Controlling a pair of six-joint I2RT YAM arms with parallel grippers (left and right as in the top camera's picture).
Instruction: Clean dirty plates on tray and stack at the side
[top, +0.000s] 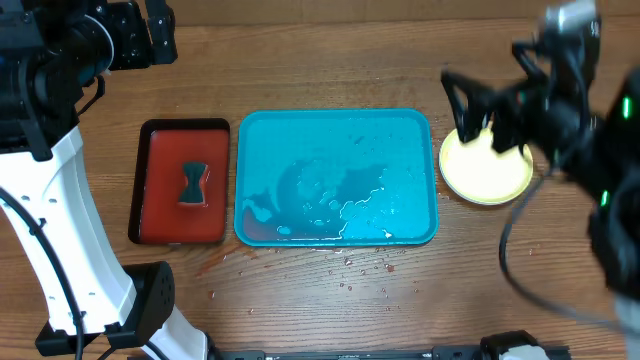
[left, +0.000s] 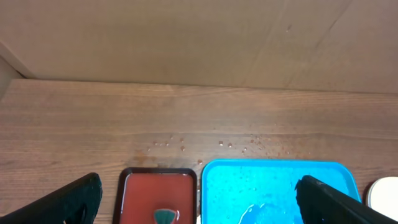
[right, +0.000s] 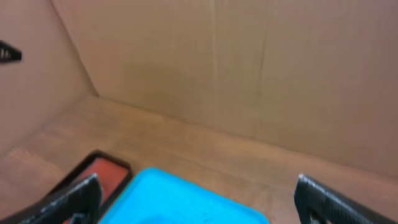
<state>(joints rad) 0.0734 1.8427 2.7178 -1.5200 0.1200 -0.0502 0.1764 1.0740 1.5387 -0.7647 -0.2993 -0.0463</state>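
The turquoise tray (top: 335, 178) lies mid-table, wet with puddles, and no plate is on it. It also shows in the left wrist view as the tray (left: 267, 186) and in the right wrist view as the tray (right: 180, 199). A plate (top: 485, 170) with a yellow-green rim and pale centre rests on the table just right of the tray; I cannot tell whether others lie under it. Its edge is the plate (left: 384, 193) low in the left wrist view. My right gripper (top: 480, 118) hangs open above the plate's far side, blurred. My left gripper (top: 148, 38) is open at the far left, holding nothing.
A red black-rimmed tray (top: 160, 210) left of the turquoise one holds a dark green sponge (top: 193, 183). Water drops (top: 350, 265) dot the wood in front of the tray. Cardboard walls stand behind the table.
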